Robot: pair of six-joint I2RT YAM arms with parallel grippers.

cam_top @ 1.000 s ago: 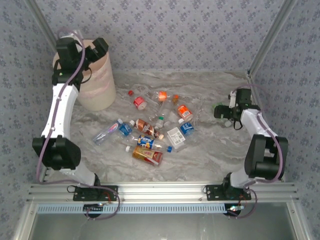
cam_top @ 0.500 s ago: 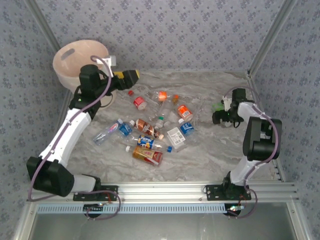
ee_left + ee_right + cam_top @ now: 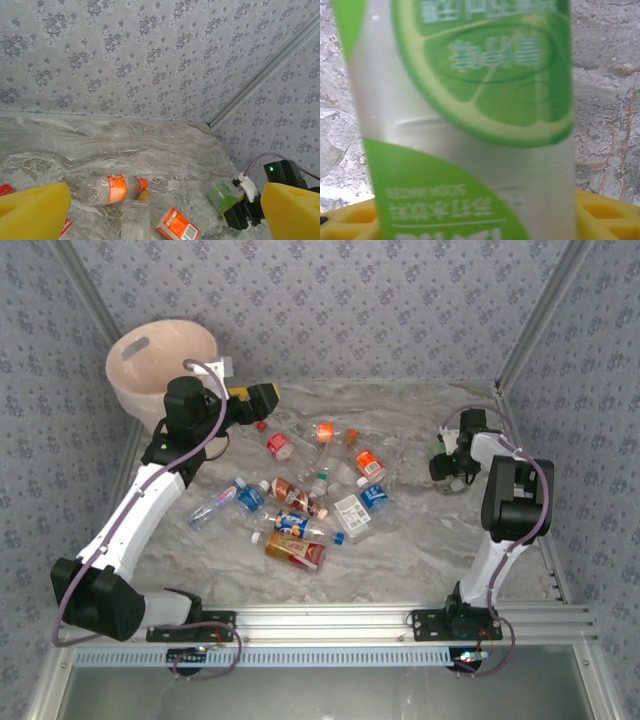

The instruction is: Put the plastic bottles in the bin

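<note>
In the top view the right gripper is reaching down near the right edge of the table. Its yellow pads are sitting either side of a green-labelled bottle that is set apart from the others, but I cannot tell whether they are pressing it. The left gripper is hanging wide open just beside the bin in the upper left, probably to face the plastic bottles scattered mid-frame. Bare marble is lying open between pile and bin, but the green bottle is sitting well apart from the bin, across the pile.
</note>
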